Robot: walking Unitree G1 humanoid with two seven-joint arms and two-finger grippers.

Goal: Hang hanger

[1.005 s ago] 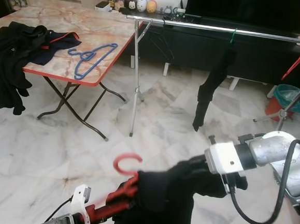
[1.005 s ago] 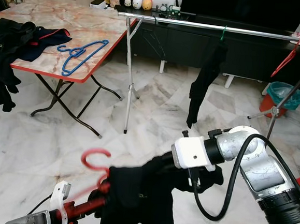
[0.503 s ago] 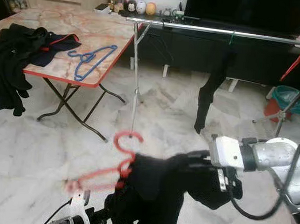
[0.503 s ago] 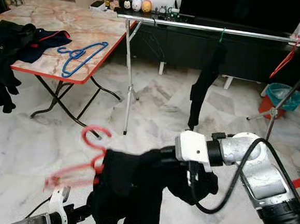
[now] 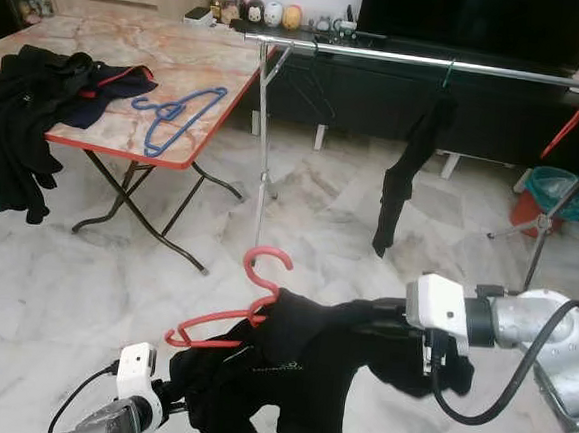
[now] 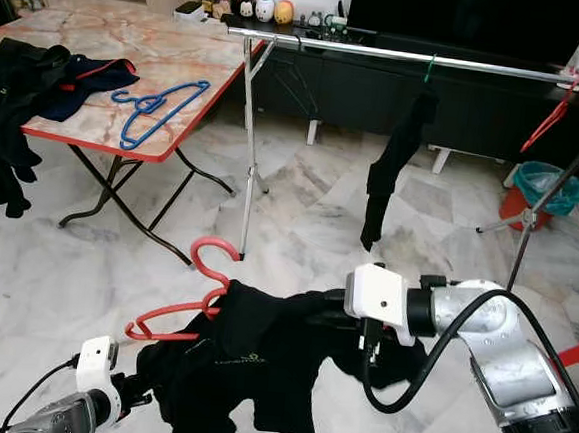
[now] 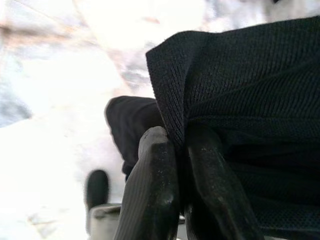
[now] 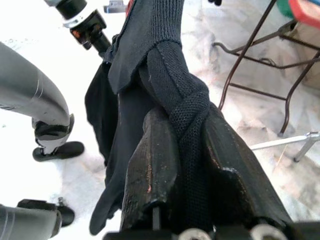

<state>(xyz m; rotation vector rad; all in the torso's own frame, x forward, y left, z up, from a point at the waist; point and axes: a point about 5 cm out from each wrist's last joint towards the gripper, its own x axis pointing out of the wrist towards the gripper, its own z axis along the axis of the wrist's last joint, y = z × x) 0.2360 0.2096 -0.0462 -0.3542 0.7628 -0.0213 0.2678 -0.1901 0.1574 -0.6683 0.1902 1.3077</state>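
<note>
- black clothes (image 5: 17, 115) heaped on the marble-top surface (image 5: 197, 54), far up-left of both pincers, part of the heap hanging over the edge
- blue hanger lies flat on the same surface, just beside the clothes, near the red edge
- left pincer (image 7: 182, 165) low, at the lower left edge of the black garment (image 5: 298, 368); fingers (image 7: 155, 190) clenched on a fold of the knit fabric, seen in left wrist view
- red hanger (image 5: 232, 307) sits just above the left pincer, between the two pincers and nearer the left one; hook up, one shoulder sticking out bare to the left, the other inside the garment
- black garment draped over the hanger and stretched between both pincers, hanging above the marble floor (image 5: 84, 281)
- right pincer (image 8: 192, 145) at the garment's right end; fingers (image 8: 150, 165) clamped on a twisted rope of the black knit, seen in right wrist view
- silver clothes rail (image 5: 422, 58) well above and beyond both pincers, apart from the red hanger
- dark garment (image 5: 405, 170) hangs from the rail on a green hook, above the right pincer
- another red hanger (image 5: 575, 114) on the rail's right end, up-right of the right pincer
- teal bin (image 5: 561, 188) on the floor below that
</note>
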